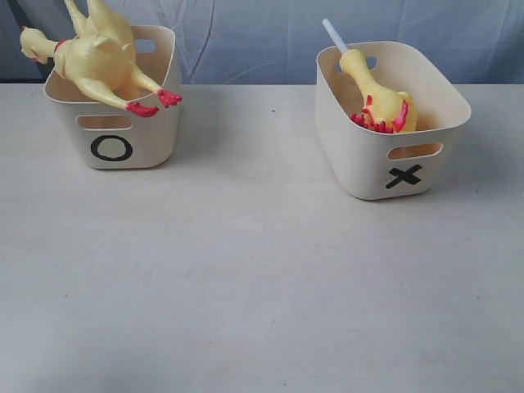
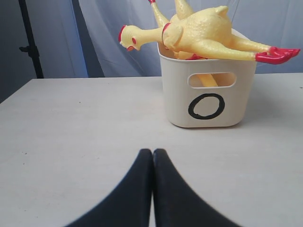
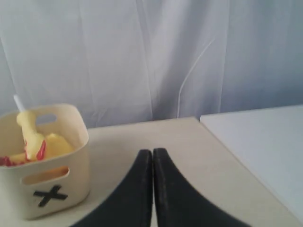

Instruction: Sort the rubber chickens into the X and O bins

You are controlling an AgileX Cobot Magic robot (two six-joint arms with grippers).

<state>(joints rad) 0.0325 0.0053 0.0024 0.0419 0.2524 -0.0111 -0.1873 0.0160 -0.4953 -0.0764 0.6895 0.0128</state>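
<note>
Nearest the lens, the black two-fingered left gripper (image 2: pixel 152 151): jaws pressed flat together, nothing between them, well above the pale grey table top (image 2: pixel 71 142). Same with the black two-fingered right gripper (image 3: pixel 152 151): jaws closed tip to tip, empty. Beyond the left gripper, off to its right and well apart from it, the cream rounded plastic bin marked with a black O (image 2: pixel 177 94), standing upright. Across its rim, a yellow rubber chicken with red comb, beak and feet (image 2: pixel 203 33), head hanging past one edge, red feet poking out over the other; more yellow bodies beneath and behind it, number unclear. Off to one side of the right gripper, the matching cream bin marked with a black X (image 3: pixel 75 179). Inside, a second yellow rubber chicken (image 3: pixel 35 139), leaning on the back wall, a white stick (image 1: pixel 333 34) jutting from its upper end above the rim. In the exterior view, O bin far left, X bin far right, well apart.
</note>
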